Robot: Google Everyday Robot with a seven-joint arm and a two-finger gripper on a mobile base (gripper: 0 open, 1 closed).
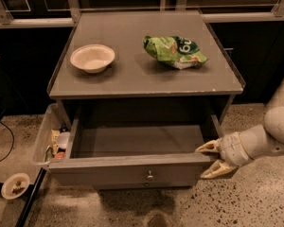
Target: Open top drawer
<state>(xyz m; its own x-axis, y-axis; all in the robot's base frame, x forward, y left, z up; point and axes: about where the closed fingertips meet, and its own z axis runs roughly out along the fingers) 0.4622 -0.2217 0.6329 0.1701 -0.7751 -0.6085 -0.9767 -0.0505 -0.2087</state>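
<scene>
The top drawer (132, 170) of the grey cabinet is pulled far out toward me, showing a plain empty grey interior (137, 141). Its front panel has a small round brass knob (150, 176) at centre. My gripper (214, 158) is at the drawer's front right corner, its two pale fingers spread apart, one above and one below the corner edge, holding nothing.
On the cabinet top (146, 70) sit a white bowl (92, 57) and a green chip bag (175, 51). A clear bin (49, 138) with small items hangs at the cabinet's left side. A small round dish (15, 185) and cables lie on the speckled floor at left.
</scene>
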